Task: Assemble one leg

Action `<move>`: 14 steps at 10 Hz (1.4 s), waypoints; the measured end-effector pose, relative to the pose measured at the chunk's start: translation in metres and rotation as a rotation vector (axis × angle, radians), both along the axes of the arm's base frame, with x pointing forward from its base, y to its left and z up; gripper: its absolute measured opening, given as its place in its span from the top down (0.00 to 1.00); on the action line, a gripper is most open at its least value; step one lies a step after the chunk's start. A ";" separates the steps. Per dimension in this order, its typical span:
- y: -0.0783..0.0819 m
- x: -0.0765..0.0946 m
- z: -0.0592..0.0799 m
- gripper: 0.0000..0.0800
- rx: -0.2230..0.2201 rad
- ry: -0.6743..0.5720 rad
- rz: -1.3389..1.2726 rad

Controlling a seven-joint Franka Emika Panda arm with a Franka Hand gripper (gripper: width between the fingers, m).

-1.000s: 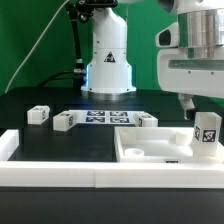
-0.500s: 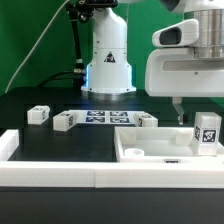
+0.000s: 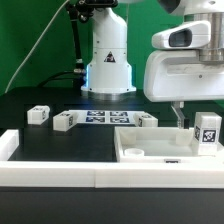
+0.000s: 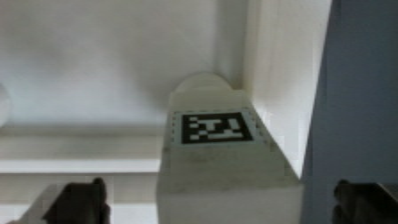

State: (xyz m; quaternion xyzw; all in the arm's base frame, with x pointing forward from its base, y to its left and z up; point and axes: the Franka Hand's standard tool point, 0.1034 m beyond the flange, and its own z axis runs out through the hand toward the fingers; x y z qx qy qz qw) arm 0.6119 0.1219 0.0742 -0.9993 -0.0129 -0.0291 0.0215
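Note:
A leg (image 3: 207, 131) with a black-and-white tag stands upright on the far right end of the big white tabletop piece (image 3: 150, 152). My gripper (image 3: 186, 116) hangs right over it. In the wrist view the leg (image 4: 217, 150) is centred between my two dark fingertips (image 4: 75, 203), with a gap on each side. The jaws stand open and hold nothing. Three more legs lie on the table: one (image 3: 38, 114), one (image 3: 64, 121) and one (image 3: 147, 120).
The marker board (image 3: 100, 118) lies flat between the loose legs. A low white wall (image 3: 60, 172) runs along the front edge. The robot's base (image 3: 108, 60) stands at the back centre.
My gripper has turned in place over the standing leg. The leg and the other parts have not moved.

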 end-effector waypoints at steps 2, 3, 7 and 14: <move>0.000 0.000 0.000 0.50 0.000 0.000 0.000; 0.000 0.000 0.000 0.50 0.000 0.000 0.000; -0.002 -0.001 0.000 0.64 0.016 0.006 -0.125; -0.004 -0.004 -0.002 0.63 0.097 0.018 -1.096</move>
